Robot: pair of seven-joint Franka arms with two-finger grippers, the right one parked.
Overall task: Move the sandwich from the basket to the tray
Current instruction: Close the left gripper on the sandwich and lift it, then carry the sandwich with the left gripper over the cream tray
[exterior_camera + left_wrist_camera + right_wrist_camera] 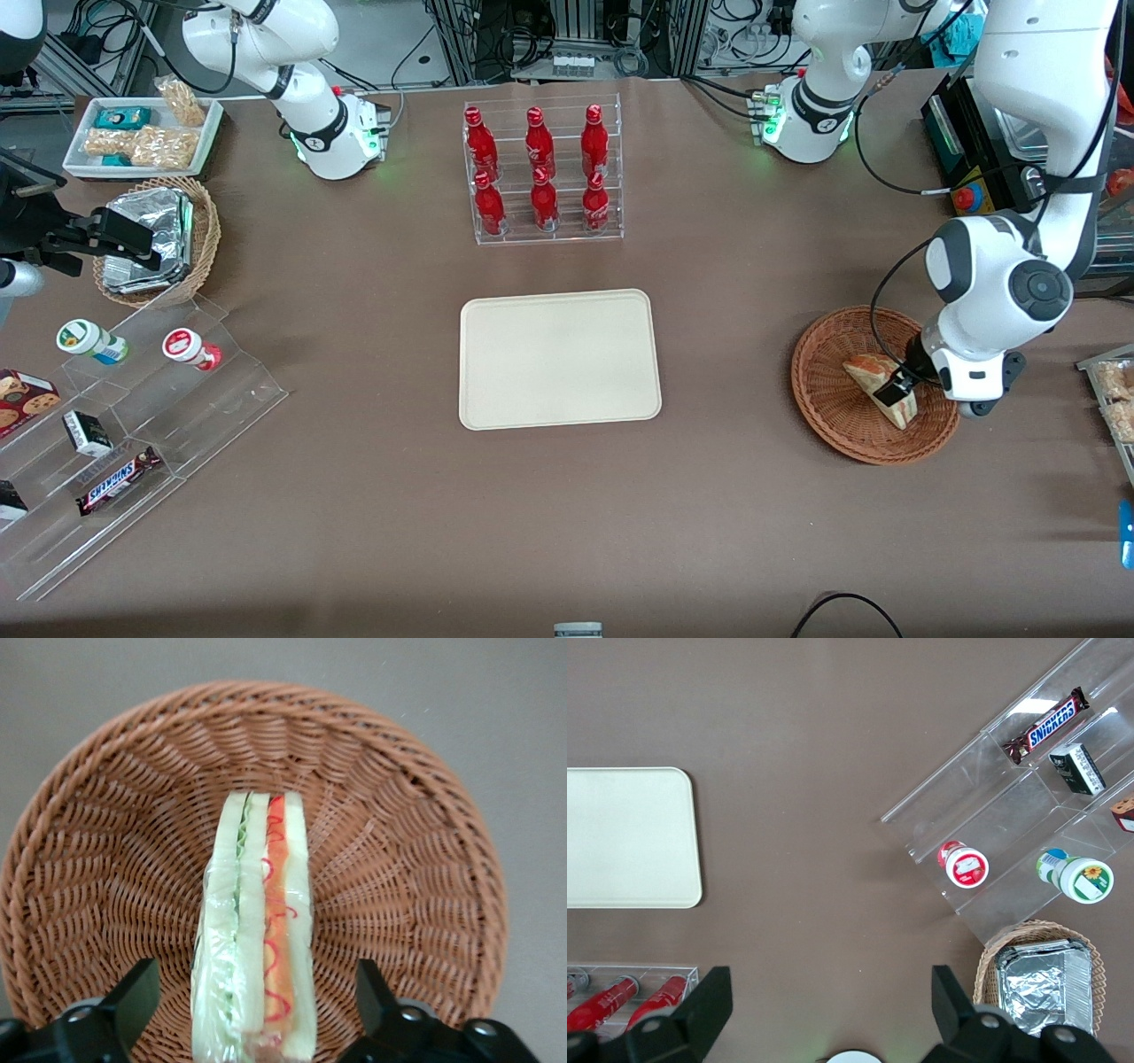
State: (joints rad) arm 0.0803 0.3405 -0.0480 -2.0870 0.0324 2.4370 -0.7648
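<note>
- While the sandwich [257, 930] sits in the basket [828, 416], nothing is moved yet; the task is at the grasp stage.
- gripper [252, 1014] is still above the basket and the wedge with its fingers [133, 992] spread; a gap shows on both sides, so not clamped.
- Sandwich stands on edge, filling side up toward the wrist.
- Left to do: lower, close, lift, carry, release.
- tray [558, 359] is bare, mid-table, well apart from the basket toward the parked arm's end.
</note>
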